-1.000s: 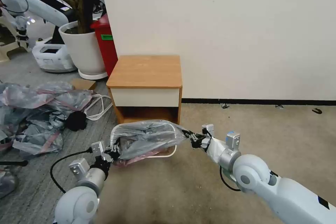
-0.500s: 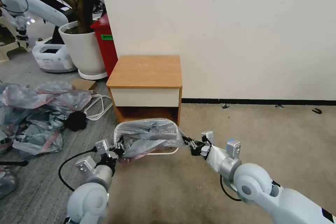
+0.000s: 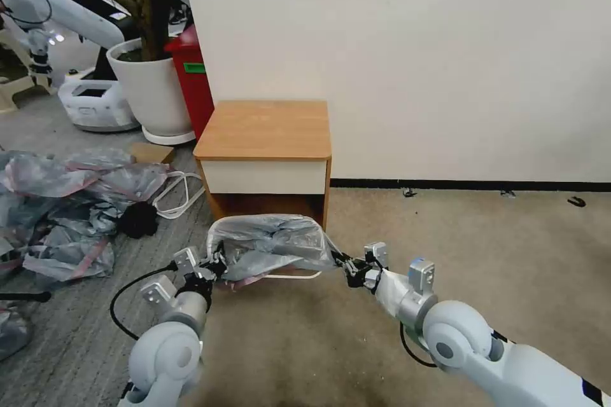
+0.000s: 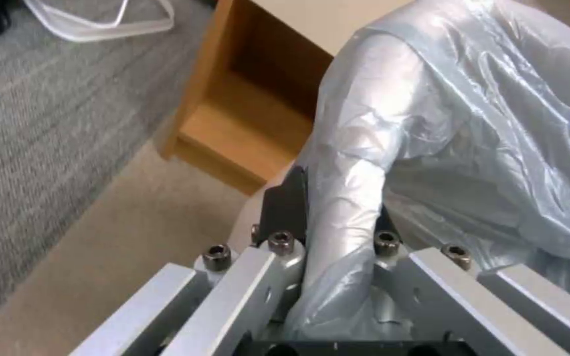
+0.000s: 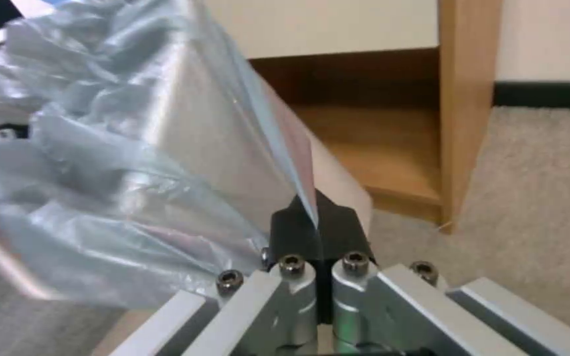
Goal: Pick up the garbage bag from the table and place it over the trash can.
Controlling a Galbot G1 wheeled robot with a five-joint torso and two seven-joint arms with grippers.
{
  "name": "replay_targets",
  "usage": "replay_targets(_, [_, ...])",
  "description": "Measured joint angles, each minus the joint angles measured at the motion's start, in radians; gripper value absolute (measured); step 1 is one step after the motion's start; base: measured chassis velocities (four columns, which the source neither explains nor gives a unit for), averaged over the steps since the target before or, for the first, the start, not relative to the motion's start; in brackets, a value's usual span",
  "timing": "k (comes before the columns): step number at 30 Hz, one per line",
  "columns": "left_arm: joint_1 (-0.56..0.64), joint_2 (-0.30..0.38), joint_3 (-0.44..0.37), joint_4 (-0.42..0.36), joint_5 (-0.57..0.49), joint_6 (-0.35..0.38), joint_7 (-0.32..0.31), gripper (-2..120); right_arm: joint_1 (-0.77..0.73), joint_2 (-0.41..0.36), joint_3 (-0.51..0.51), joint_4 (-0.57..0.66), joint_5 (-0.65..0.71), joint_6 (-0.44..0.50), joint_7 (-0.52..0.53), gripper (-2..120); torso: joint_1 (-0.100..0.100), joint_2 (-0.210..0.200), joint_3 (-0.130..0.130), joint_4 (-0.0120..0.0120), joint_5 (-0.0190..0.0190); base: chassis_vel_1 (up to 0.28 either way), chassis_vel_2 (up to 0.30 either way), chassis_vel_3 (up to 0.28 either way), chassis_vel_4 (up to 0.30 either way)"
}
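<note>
I hold the garbage bag stretched between my two claws, low over the floor in front of the table. My left gripper sits at the bag's nine o'clock edge, clenched on a gathered fold of plastic; in the left wrist view that fold runs straight down between my fingers. My right gripper sits at the bag's three o'clock edge, and in the right wrist view its black fingertips are pressed together on a thin edge of the film. The bag sags between the claws and drapes over the trash can, whose pale rolled rim peeks out under the plastic at six o'clock of the bag. How far the bag reaches down round the rim I cannot tell. The table stands at twelve o'clock from the bag, its lower shelf just behind it. A heap of grey-pink bags lies on the floor toward nine o'clock, well apart.
</note>
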Motion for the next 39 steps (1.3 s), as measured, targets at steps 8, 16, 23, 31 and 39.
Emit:
replay_targets(8, [-0.019,0.008,-0.009,-0.011,-0.09,0.03,-0.07,5,0.02,-0.003,-0.015,-0.043,-0.058,0.034,-0.01,0,0.0,0.0,0.0,-0.0001,0.0001,0.0,0.0,0.0,0.0])
replay_targets(16, [-0.046,-0.01,0.004,-0.023,-0.185,0.039,-0.166,5,0.017,0.011,-0.028,-0.05,-0.09,0.065,-0.009,0,0.0,0.0,0.0,-0.0001,0.0001,0.0,0.0,0.0,0.0])
replay_targets(23, [-0.051,-0.002,0.007,-0.011,-0.149,0.059,-0.179,5,0.027,0.012,-0.048,-0.053,-0.127,0.106,0.02,0,0.0,0.0,0.0,-0.0002,0.0001,0.0,0.0,0.0,0.0])
replay_targets(31, [-0.06,-0.002,-0.003,0.017,-0.107,0.049,-0.162,3,0.051,-0.005,-0.049,-0.03,-0.134,0.102,0.092,22,0.0,0.0,0.0,-0.0003,-0.0002,0.0,0.0,0.0,0.0])
replay_targets(39, [-0.078,-0.005,-0.007,0.038,-0.105,0.044,-0.163,3,0.024,-0.006,-0.024,0.038,-0.101,0.088,0.134,52,0.0,0.0,0.0,-0.0001,0.0002,0.0,0.0,0.0,0.0])
